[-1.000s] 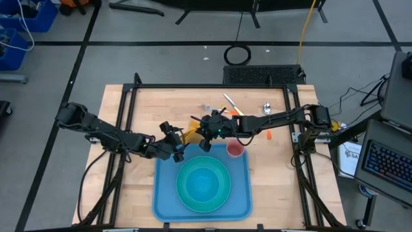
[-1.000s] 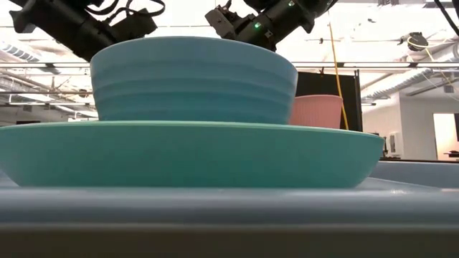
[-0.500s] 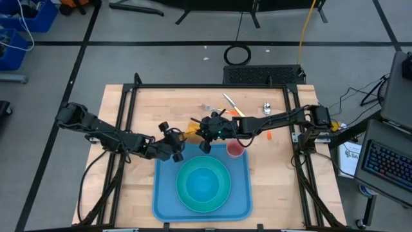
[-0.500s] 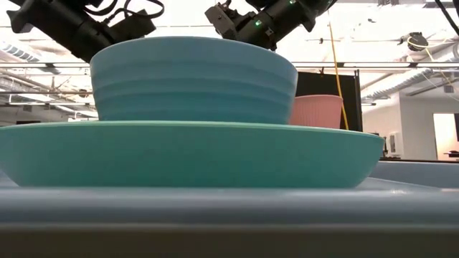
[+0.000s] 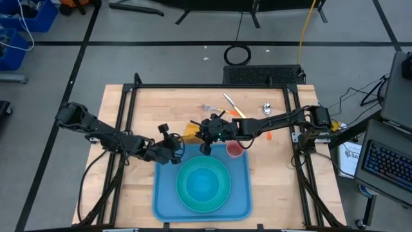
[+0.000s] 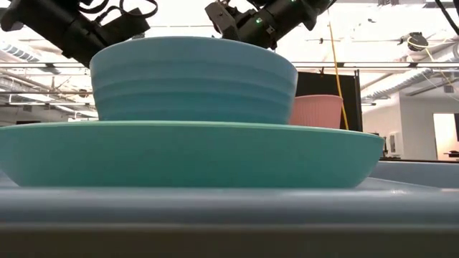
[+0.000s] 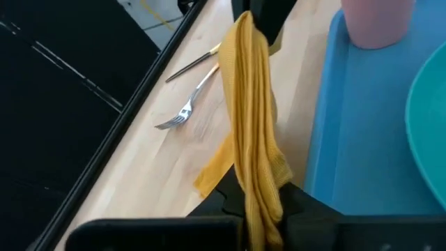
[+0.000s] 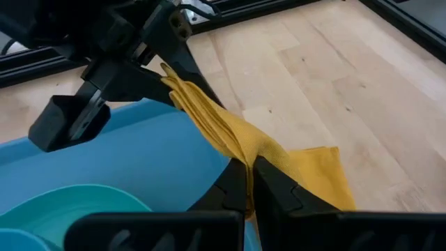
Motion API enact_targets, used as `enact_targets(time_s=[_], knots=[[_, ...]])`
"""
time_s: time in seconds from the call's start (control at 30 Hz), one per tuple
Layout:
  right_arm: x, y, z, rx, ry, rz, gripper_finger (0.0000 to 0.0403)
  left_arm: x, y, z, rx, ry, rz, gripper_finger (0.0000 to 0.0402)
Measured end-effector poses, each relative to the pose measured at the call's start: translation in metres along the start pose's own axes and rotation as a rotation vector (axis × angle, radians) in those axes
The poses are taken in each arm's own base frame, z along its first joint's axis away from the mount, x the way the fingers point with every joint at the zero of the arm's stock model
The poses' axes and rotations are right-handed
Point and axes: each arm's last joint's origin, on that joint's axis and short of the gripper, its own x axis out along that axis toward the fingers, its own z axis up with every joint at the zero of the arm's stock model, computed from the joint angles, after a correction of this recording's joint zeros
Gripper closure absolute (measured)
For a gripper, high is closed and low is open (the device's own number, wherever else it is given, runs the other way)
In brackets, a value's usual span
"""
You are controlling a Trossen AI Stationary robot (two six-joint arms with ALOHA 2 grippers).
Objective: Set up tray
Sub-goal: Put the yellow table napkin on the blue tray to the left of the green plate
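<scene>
- Gripping one end of the yellow-orange napkin (image 7: 254, 146), the left pincer (image 5: 175, 150) is closed on the cloth at the tray's far left corner.
- Right pincer (image 5: 206, 147) is closed on the other end of the same napkin, just beside the far rim of the tray (image 5: 165, 201); the right wrist view shows the cloth pinched between its dark fingers (image 8: 275, 189).
- Napkin is stretched between the two pincers, gathered into a narrow band, with a loose corner lying on the wooden surface (image 5: 138, 119) next to the tray's rim.
- Tray is light blue and rests on the near middle of the surface, between the two arms.
- Turquoise plate (image 6: 186, 154) sits on the tray, and a blue bowl (image 6: 193, 79) stands on the plate.
- Pink cup (image 5: 235, 150) stands upright in the tray's far right corner, beside the plate.
- Fork (image 7: 187, 104) lies on the bare wood beyond the napkin, well apart from the tray.
- More utensils lie farther back; their kinds are hard to tell.
</scene>
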Motion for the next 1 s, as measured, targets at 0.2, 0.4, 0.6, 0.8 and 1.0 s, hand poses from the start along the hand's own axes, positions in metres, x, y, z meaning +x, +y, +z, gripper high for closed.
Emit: enact_targets(time_s=[0.2,0.4,0.6,0.8,1.0], knots=[[0.000,0.003,-0.001,-0.025,0.001,0.015,0.0391,-0.005,-0.004,-0.002,0.064,0.000,-0.013,0.0392],[-0.001,0.007,0.000,-0.054,-0.008,0.061,0.0386,-0.008,-0.006,-0.006,0.085,0.020,0.001,0.0392],[-0.002,0.012,0.001,-0.092,-0.026,0.109,0.0384,-0.009,-0.005,-0.009,0.098,0.041,0.020,0.0392],[-0.003,0.018,0.000,-0.123,-0.024,0.135,0.0369,-0.013,-0.008,-0.011,0.127,0.047,0.007,0.0392],[-0.003,0.022,0.000,-0.131,-0.037,0.147,0.0296,-0.015,-0.009,-0.018,0.129,0.087,0.008,0.0392]])
